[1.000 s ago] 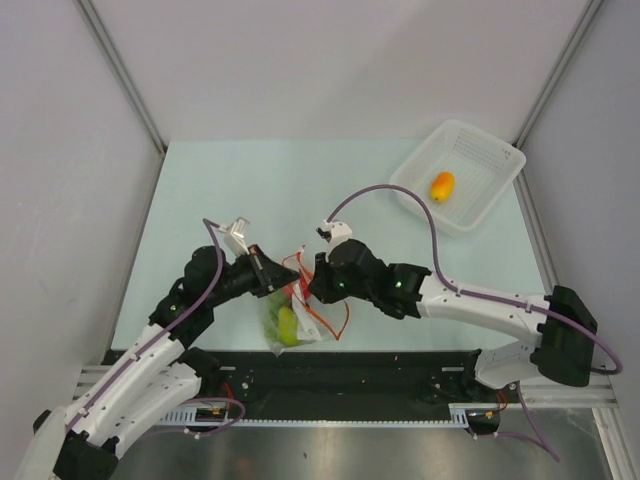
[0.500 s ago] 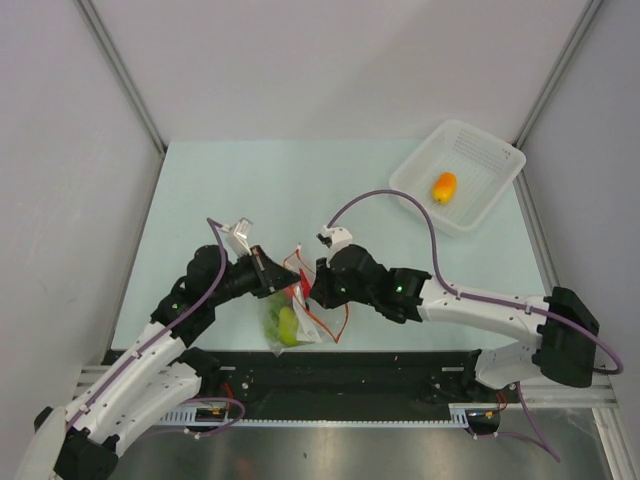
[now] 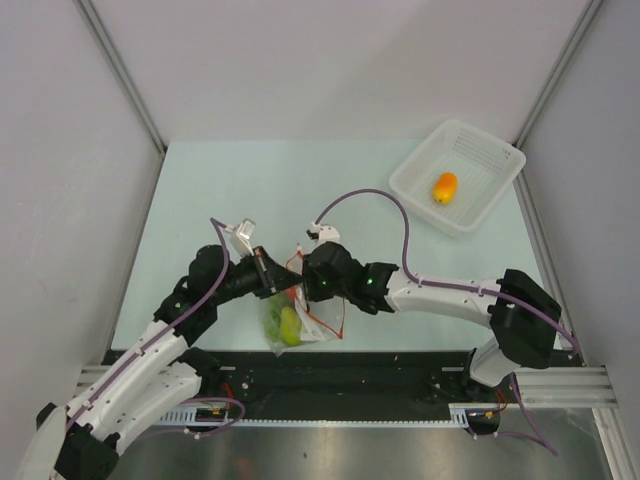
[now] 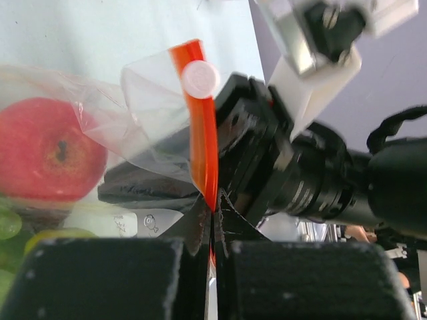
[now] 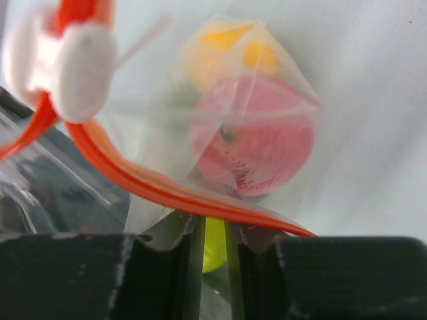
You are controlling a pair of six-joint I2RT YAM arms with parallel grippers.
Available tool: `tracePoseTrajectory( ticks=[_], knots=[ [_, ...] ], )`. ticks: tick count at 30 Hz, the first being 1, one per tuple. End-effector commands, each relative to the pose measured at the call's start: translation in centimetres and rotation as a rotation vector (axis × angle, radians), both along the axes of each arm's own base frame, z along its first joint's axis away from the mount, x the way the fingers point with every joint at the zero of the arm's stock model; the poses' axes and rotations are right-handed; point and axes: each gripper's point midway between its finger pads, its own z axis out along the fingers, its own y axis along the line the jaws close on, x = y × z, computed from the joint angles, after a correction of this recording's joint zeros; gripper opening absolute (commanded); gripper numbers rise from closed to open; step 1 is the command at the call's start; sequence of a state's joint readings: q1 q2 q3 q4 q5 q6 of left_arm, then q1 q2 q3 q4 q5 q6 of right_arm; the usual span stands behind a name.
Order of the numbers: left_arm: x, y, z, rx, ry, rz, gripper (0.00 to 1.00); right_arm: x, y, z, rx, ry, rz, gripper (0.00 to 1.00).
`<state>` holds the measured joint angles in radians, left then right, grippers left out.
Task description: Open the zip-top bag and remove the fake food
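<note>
left tool point(image 4: 212, 219): clenched on zip strip point(image 4: 203, 153) | right tool point(image 5: 211, 233): moved in leftward to zip-top bag point(image 3: 285, 320) mouth, grip unclear | red apple point(image 4: 50, 150) not yet out

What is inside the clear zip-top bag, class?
Through the zip-top bag you can see a red apple, a yellow fruit and a yellow-green fruit. Its crinkled folds hide the rest, so any further pieces cannot be told.
</note>
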<state>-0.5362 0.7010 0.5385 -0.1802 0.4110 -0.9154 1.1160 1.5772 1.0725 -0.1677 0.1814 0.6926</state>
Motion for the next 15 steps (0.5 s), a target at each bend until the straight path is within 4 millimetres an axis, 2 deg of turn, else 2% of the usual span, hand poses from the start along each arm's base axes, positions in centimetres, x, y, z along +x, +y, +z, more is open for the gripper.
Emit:
tracePoseTrajectory(
  ticks=[1,8,14,15],
  knots=[
    [-0.1,-0.8,0.8,-0.043,-0.021,-0.042,0.0,2.8,0.6,1.4,0.158,0.038,-0.132,0.26],
    [0.0,-0.9,-0.1,-0.044,-0.01,-0.043,0.0,4.0,-0.5,-0.3,0.151,0.077,-0.16,0.45],
    [0.3,-1.1,-0.8,-0.039,0.001,-0.047,0.0,3.5,0.4,-1.3,0.122,0.074,-0.093,0.62],
    [0.4,-1.1,-0.9,-0.038,-0.002,-0.044,0.0,3.5,1.1,-0.6,0.153,0.061,-0.078,0.65]
  ],
)
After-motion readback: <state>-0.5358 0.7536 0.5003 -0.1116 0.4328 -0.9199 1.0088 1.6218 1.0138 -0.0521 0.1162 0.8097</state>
